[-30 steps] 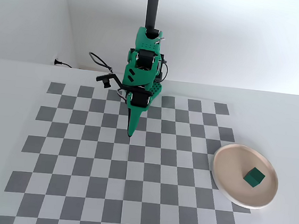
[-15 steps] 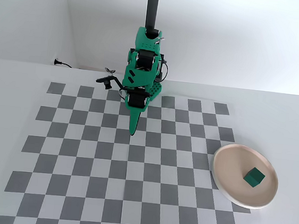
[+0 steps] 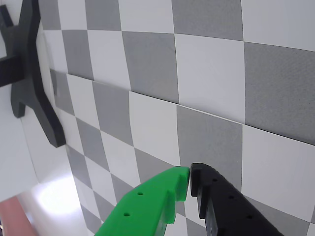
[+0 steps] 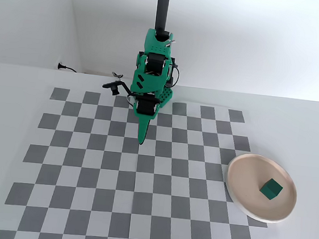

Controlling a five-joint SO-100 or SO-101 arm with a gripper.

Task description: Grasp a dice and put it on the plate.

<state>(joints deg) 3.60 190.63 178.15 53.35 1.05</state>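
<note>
From the fixed view I see the dice [image 4: 271,189] lying on the plate [image 4: 241,198], at about four o'clock from the gripper [image 4: 141,140] and well apart from it. My wrist view shows the green finger [image 3: 162,196] and black finger [image 3: 221,201] pressed together, holding nothing, above the checkered mat [image 3: 206,73].

Lab-like setup: checkerboard mat [image 4: 141,180], bare white walls [image 4: 242,37].
</note>
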